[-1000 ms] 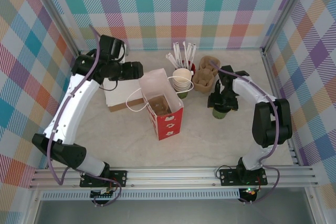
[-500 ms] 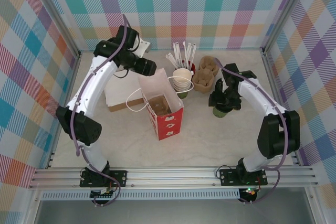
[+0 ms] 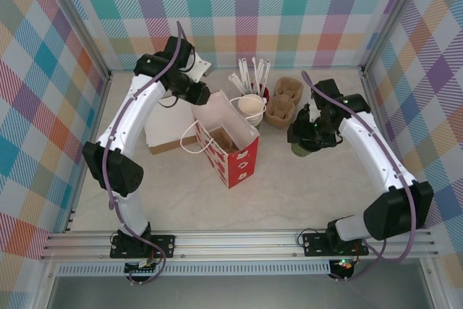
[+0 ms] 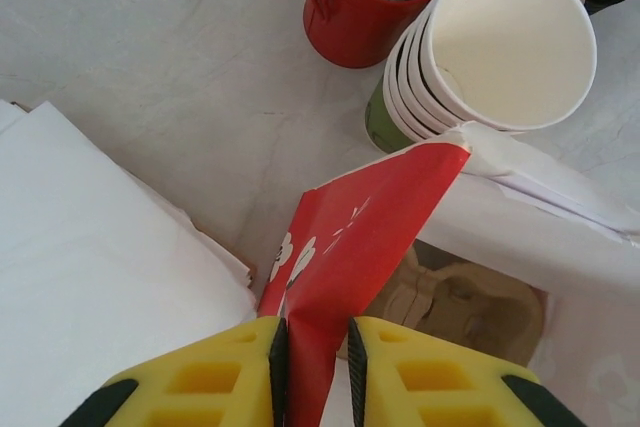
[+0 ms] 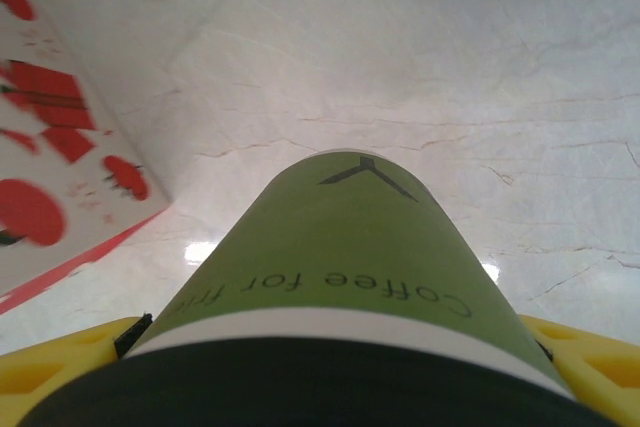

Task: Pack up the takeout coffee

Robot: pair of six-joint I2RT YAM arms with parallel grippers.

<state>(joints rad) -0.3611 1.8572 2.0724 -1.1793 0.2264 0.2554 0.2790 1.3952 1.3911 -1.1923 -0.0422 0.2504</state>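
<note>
Left gripper (image 4: 315, 357) has been pinched shut on the bag (image 4: 352, 235) wall, tipping it open. The cup (image 5: 340, 257) is clasped in right gripper (image 5: 330, 372), bag leftward; loading judged next.

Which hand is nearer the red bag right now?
Left. The left hand pinches the red bag by its top edge at the far side. The right hand, closed around the green cup, sits off to the bag's right, apart from it.
</note>
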